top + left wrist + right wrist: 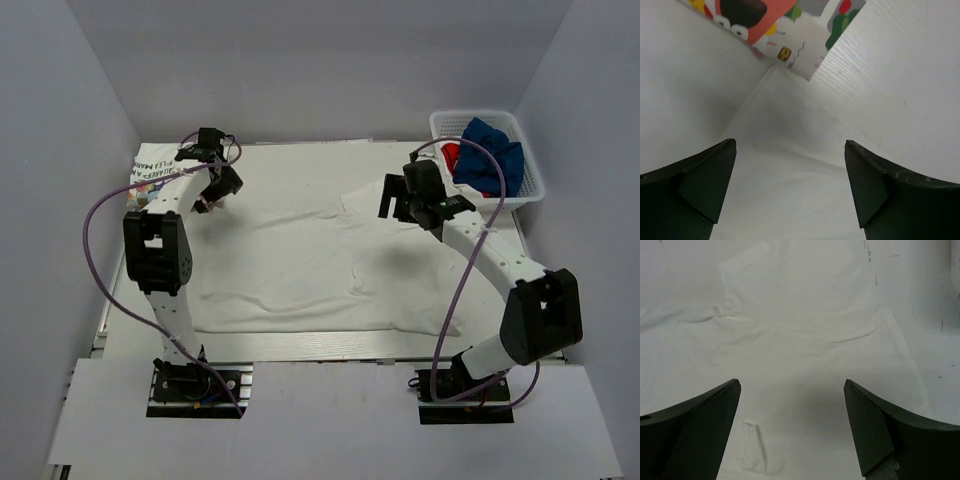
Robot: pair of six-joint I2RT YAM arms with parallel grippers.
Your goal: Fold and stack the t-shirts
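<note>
A plain white t-shirt lies spread flat across the table. My left gripper is open and empty, just above the shirt's far left corner. My right gripper is open and empty, above the shirt's far right part, where a sleeve and folds show. A folded white tee with colourful print lies at the far left and also shows in the left wrist view. A navy blue tee and a tee with red lie in the basket.
A white plastic lattice basket stands at the far right corner. White walls close in the table on the left, back and right. A small cloth tag or crease sticks up from the shirt near my right gripper's left finger.
</note>
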